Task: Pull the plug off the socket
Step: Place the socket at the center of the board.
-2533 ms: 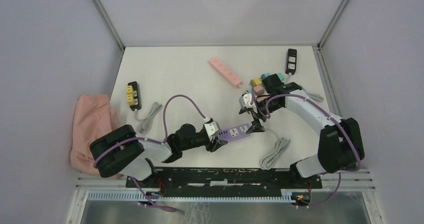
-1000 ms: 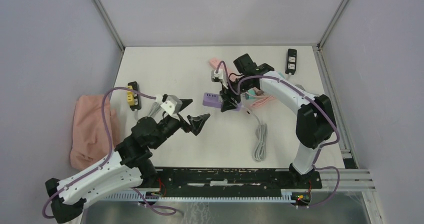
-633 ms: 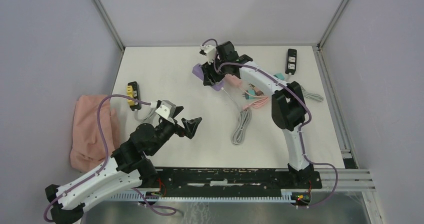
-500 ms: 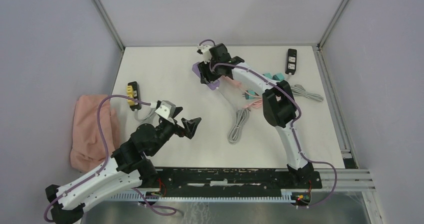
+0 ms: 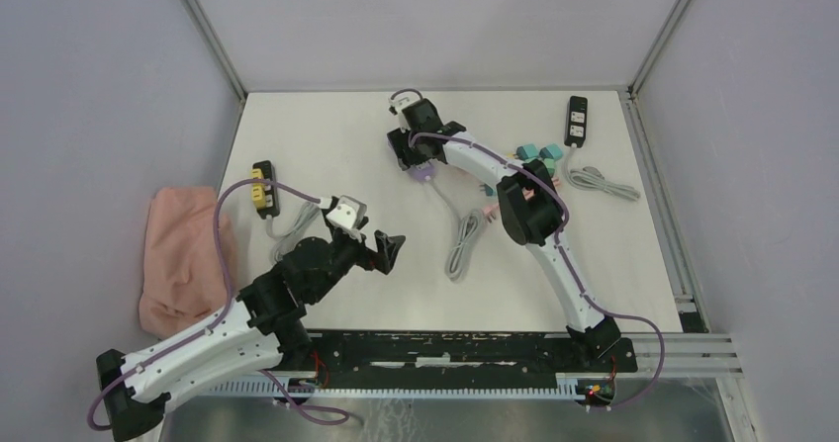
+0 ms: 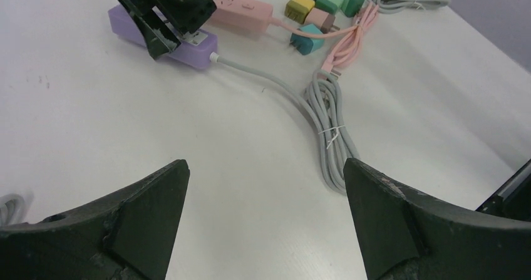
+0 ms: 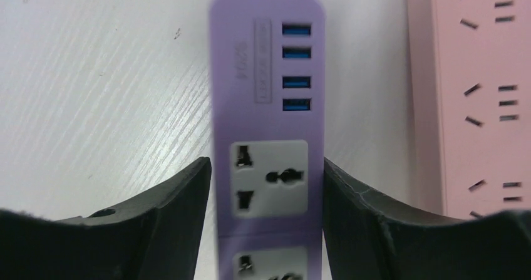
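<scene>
Table [image 5: 326, 135], left to right: pink cloth [image 5: 183, 249] at the edge, yellow-faced socket block [image 5: 264, 187], and left gripper [image 6: 266, 167] with its fingers spread wide above the bare tabletop. At far centre, right gripper [image 7: 266, 167] has its 2 fingers opening at the sides of the purple power strip [image 7: 266, 73], which lies flat just beside the pink power strip [image 7: 476, 73]. Further right: bundled grey cable [image 6: 329, 136], cluster of coloured plugs [image 6: 319, 4], black socket block [image 5: 576, 121].

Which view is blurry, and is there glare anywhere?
Right wrist: the purple strip is soft, its far edge smeared, and the table left of it shows a pale sheen. Left wrist: the near fingers are dark and soft, the table sharp. Top view: even light, no glare.
</scene>
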Available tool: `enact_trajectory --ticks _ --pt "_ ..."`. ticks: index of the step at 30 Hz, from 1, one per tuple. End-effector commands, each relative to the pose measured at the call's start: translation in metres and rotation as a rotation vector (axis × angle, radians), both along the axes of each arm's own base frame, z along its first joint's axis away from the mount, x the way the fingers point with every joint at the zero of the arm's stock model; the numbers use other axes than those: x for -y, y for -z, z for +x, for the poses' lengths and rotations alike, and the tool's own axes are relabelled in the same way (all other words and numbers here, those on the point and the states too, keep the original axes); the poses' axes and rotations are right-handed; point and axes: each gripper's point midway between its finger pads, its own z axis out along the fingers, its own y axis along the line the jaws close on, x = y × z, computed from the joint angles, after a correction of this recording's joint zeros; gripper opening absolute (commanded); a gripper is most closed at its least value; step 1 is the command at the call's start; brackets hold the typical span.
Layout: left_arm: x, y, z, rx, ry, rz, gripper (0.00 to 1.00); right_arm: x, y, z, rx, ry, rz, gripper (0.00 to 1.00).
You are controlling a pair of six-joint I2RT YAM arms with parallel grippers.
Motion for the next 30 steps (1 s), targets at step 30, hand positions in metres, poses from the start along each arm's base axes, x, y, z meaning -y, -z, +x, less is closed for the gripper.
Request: enact_trajectory --ticks 30 --pt "-0.165 0.091 0.119 -0.587 -0.382 0.757 0.8 0.158 -0.209 -0.21 -0.161 -0.638 0.635 0.78"
